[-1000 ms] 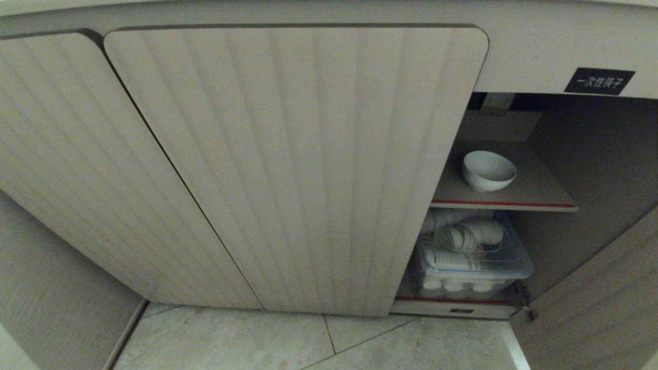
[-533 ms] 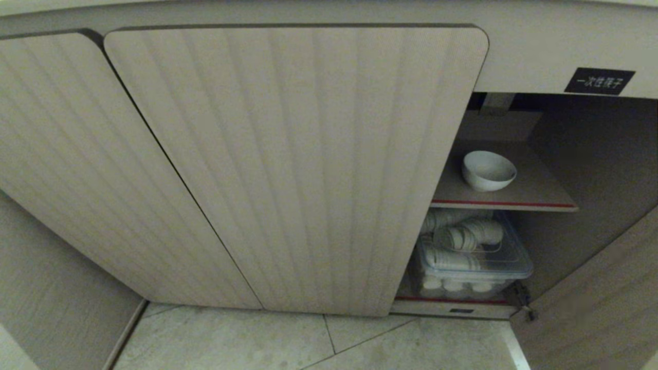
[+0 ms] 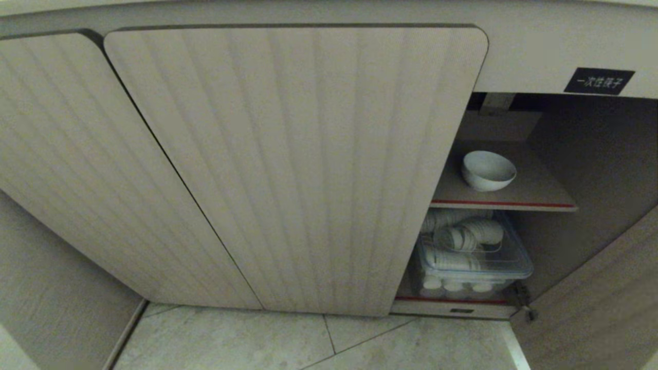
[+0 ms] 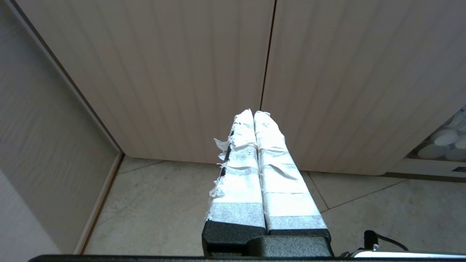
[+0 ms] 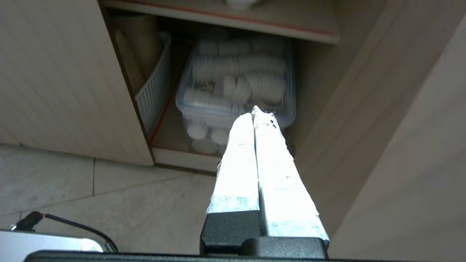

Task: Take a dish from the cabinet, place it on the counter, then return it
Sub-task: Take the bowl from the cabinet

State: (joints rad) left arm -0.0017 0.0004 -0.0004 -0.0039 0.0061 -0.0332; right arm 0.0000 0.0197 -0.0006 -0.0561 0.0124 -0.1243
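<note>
The dish (image 3: 488, 170), a small white bowl, sits upright on the red-edged upper shelf (image 3: 504, 204) of the cabinet (image 3: 298, 169), whose right compartment stands open under a black label (image 3: 599, 81). Only the dish's underside (image 5: 239, 3) peeks over that shelf in the right wrist view. My right gripper (image 5: 255, 112) is shut and empty, low in front of the open compartment and pointing at the tub below the shelf. My left gripper (image 4: 253, 113) is shut and empty, parked facing the seam between two closed ribbed doors. Neither arm shows in the head view. The counter is out of view.
A clear plastic tub (image 3: 475, 259) of stacked white cups (image 5: 236, 78) fills the bottom shelf, with a white slatted basket (image 5: 154, 92) to its left. The open door (image 3: 596, 308) swings out on the right. Pale floor tiles (image 3: 308, 341) lie in front.
</note>
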